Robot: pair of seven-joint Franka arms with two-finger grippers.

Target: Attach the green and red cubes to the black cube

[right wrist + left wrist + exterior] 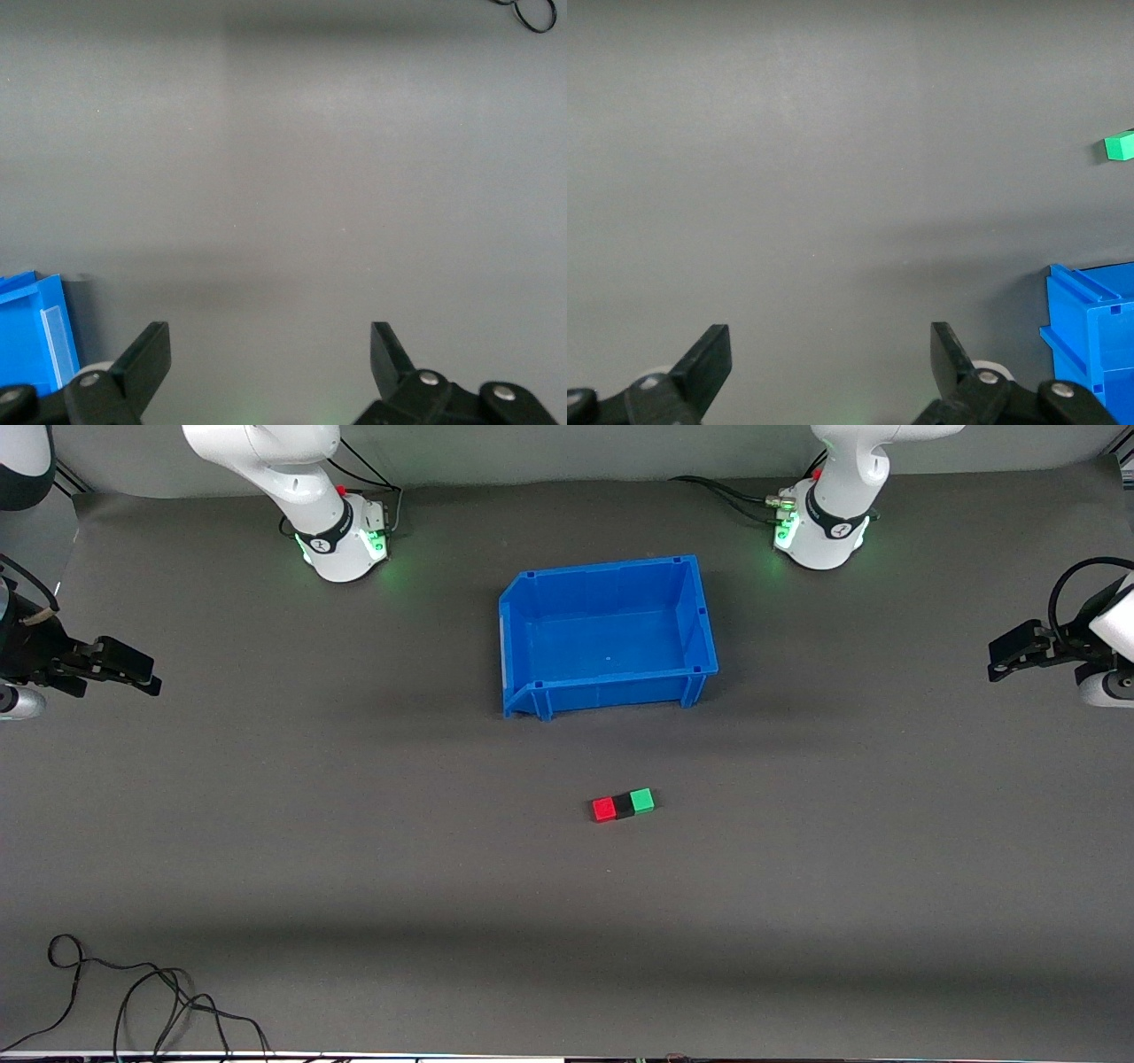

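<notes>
A red cube [603, 809], a black cube [624, 805] and a green cube [642, 800] sit touching in one short row on the grey table, the black one in the middle, nearer to the front camera than the blue bin. The green cube also shows in the left wrist view [1120, 145]. My left gripper [999, 662] is open and empty, up at the left arm's end of the table, far from the cubes. My right gripper [146, 676] is open and empty, up at the right arm's end. Both arms wait. Each wrist view shows spread fingers over bare table.
An empty blue bin [700, 624] stands in the middle of the table between the arm bases, its corner showing in the left wrist view [1090, 341] and the right wrist view [31, 332]. A black cable [133, 992] lies along the table's near edge at the right arm's end.
</notes>
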